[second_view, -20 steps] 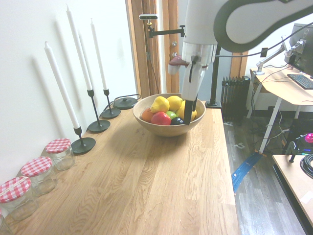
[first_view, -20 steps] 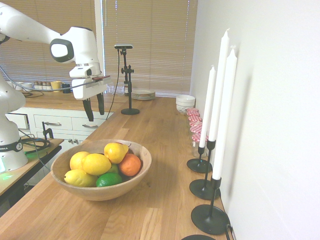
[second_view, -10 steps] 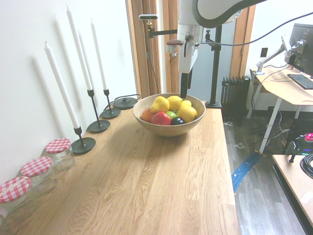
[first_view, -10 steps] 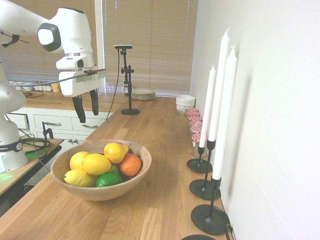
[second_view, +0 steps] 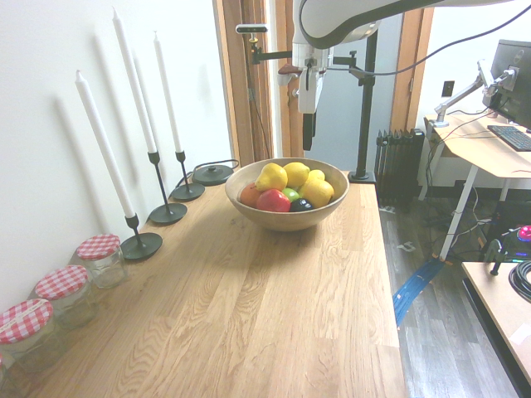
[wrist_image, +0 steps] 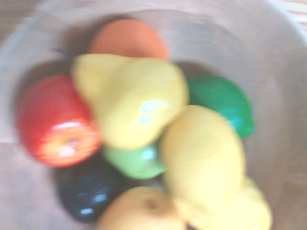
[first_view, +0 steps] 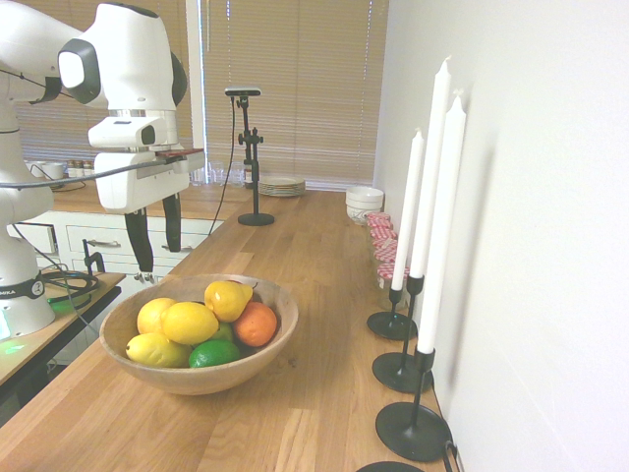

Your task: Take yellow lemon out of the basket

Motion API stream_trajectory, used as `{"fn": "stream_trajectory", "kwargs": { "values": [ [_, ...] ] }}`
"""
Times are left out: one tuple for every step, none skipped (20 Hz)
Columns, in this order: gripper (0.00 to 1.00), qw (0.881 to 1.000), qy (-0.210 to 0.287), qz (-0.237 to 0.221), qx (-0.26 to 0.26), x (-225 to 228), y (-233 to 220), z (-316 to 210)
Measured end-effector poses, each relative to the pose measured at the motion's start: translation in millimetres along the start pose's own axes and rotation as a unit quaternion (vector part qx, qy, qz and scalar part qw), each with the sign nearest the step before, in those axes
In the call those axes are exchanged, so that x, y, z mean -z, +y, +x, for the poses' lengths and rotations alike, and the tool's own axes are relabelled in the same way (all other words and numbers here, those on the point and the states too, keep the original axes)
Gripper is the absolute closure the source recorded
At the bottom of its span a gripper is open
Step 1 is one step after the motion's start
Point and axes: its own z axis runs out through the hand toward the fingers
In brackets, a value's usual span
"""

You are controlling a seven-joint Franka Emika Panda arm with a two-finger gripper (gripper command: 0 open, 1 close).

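Yellow and plump, the smooth oval lemon with blunt ends lies on top of the fruit pile in the wide round light-brown wooden basket on the oak table, touching the pear-shaped yellow fruit and near the orange. The white arm's gripper hangs above the bowl's far rim, pointing down, fingers spread wide and empty. To pick well, I judge it should centre over the lemon's short axis (the slim pointed lemon below is a decoy) and descend straight between its neighbours.
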Motion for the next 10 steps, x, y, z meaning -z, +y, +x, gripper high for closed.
{"fn": "stream_trajectory", "kwargs": {
  "values": [
    [0.00,1.000,-0.001,0.000,0.000,-4,3,6],
    [0.00,1.000,-0.003,0.000,0.000,-9,7,12],
    [0.00,1.000,-0.006,-0.001,-0.001,-15,9,18],
    [0.00,1.000,-0.009,-0.002,-0.001,-21,11,22],
    [0.00,1.000,-0.013,-0.003,-0.001,-29,13,25],
    [0.00,1.000,-0.018,-0.005,0.000,-37,13,28],
    [0.00,1.000,-0.022,-0.007,0.001,-45,11,30],
    [0.00,1.000,-0.025,-0.009,0.002,-53,10,31],
    [0.00,1.000,-0.028,-0.011,0.004,-60,7,33],
    [0.00,0.999,-0.030,-0.012,0.006,-66,4,34]
  ]
}}
